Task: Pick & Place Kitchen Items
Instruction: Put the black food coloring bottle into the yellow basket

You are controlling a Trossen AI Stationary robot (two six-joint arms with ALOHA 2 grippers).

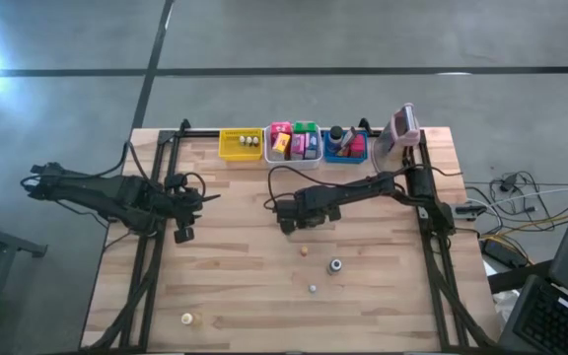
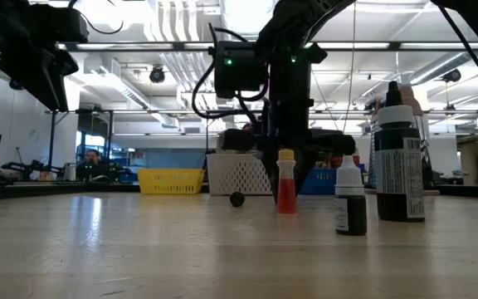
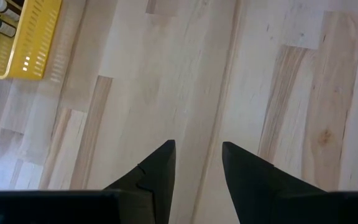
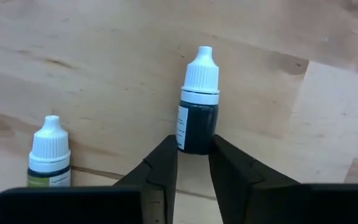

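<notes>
- A small dark dropper bottle with a white pointed cap (image 4: 199,102) stands between the right gripper's (image 4: 194,163) two dark fingers; whether it is upright or tilted cannot be told for certain from the wrist view, but its long axis runs from the fingers away toward the cap tip.
- It sits near the middle of the light wooden table (image 1: 245,286), in front of the white slotted bin (image 1: 295,144).
- The right arm reaches from the table's right edge across toward the centre, its wrist low over the boards.
- The right gripper's fingers are closed in on the bottle's dark lower body, one on each side, touching or all but touching it.
- A second dropper bottle with a white cap and greenish label (image 4: 48,155) lies on its side just beside it, apart from the fingers.
- In the low view a small red bottle with a yellowish cap (image 2: 285,183) stands upright below the right arm, with a small dark white-capped bottle (image 2: 350,196) and a larger black bottle (image 2: 399,158) nearer the camera.
- The left gripper (image 3: 197,174) hangs over bare boards near the yellow slotted bin (image 3: 23,37), its fingers parted and holding nothing.
</notes>
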